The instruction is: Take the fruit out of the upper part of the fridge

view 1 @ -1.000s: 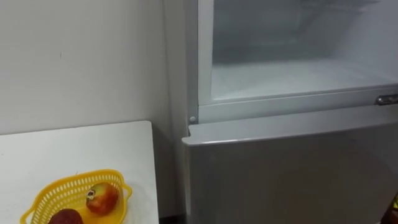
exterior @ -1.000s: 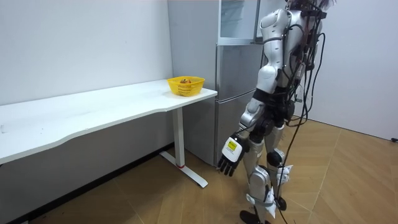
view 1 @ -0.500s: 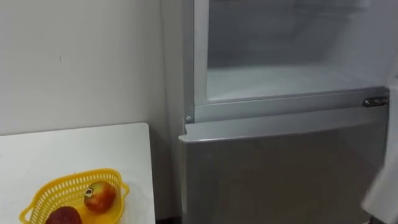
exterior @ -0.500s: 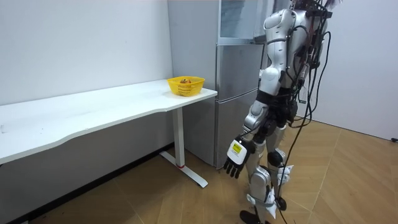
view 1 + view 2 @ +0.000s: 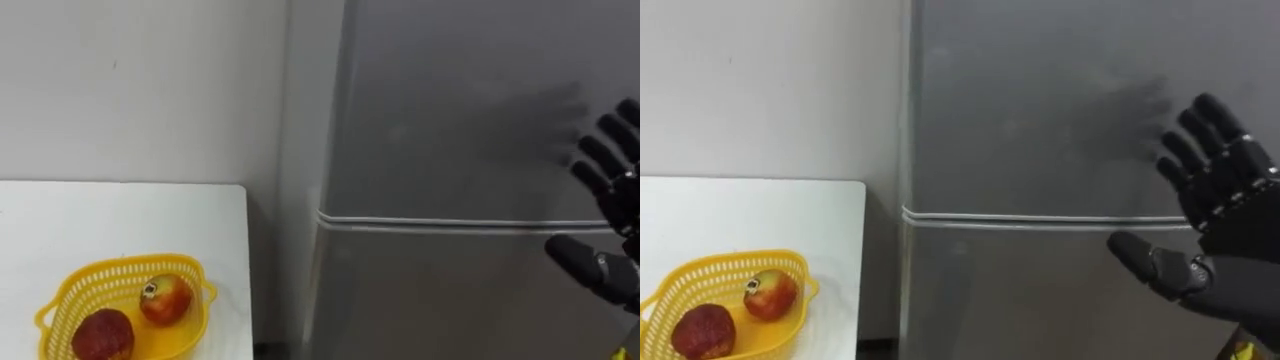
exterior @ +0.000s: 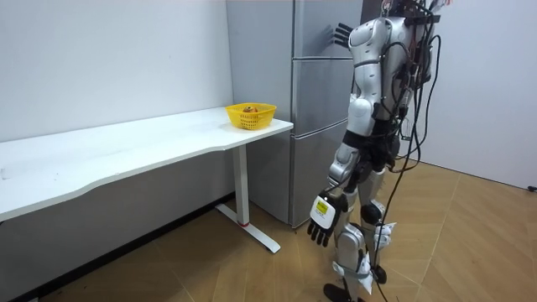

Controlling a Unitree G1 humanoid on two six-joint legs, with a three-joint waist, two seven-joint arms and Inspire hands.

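The grey fridge [image 5: 450,100] stands right of the table, with its upper door shut and a seam [image 5: 440,222] dividing it from the lower door. My right hand [image 5: 1215,220] is raised in front of the upper door at the right, open, fingers spread, holding nothing; I cannot tell whether it touches the door. In the room view I stand facing the fridge [image 6: 323,50], with the right hand [image 6: 341,33] up at the top door. My left hand [image 6: 322,220] hangs open beside my leg, holding nothing.
A yellow basket [image 5: 60,300] sits at the corner of the white table [image 5: 100,215], left of the fridge. It holds two red fruits [image 5: 167,298]. A pale wall runs behind the table. In the room view, wooden floor [image 6: 210,268] lies open around me.
The upper fridge door, open with its white inside showing a second ago, is now shut. My right hand has risen in front of it. The eye view has shifted.
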